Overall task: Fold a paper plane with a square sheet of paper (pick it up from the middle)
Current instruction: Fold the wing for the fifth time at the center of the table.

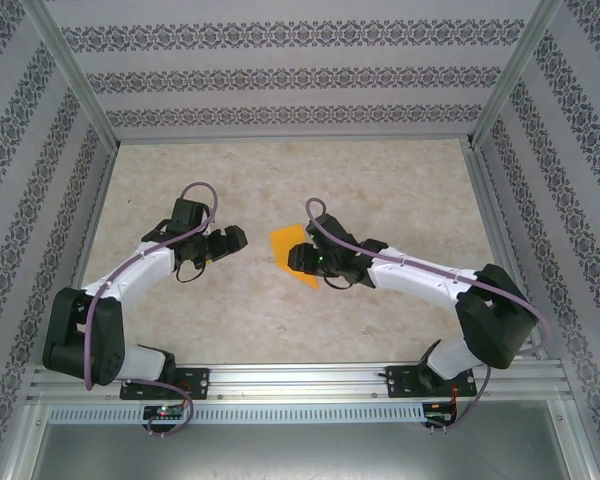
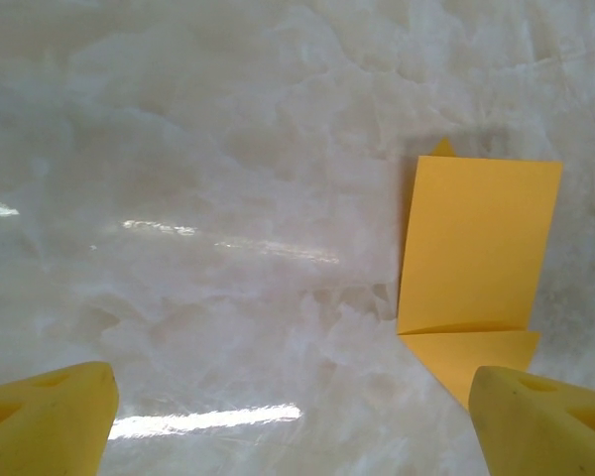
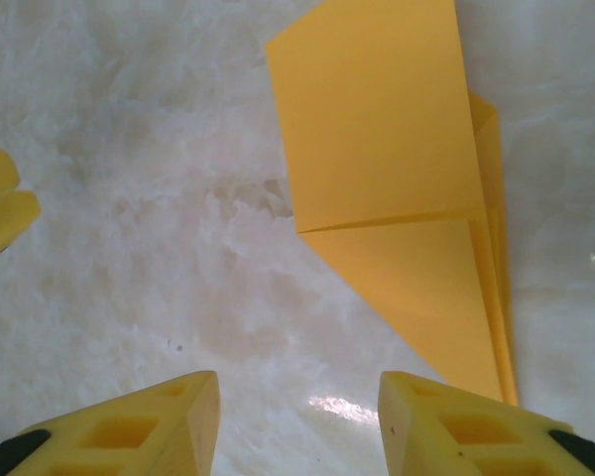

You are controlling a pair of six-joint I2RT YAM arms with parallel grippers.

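Bare table (image 1: 380, 190) lies open to me on the far side of the folded paper (image 1: 286, 245), with the patterned walls (image 1: 280, 75) well away. The right gripper (image 1: 298, 262) hangs over the paper's near right part and blocks that side. The left gripper (image 1: 235, 240), fingers spread, sits near its left, leaving me a narrow gap between.

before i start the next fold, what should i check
1. left fingers open, holding nothing: ok
2. right fingers open, holding nothing: ok
3. paper on the table, between both arms: ok
4. folded flap pressed flat on the layer below: cannot tell
5. plane finished: not ok, paper is partly folded
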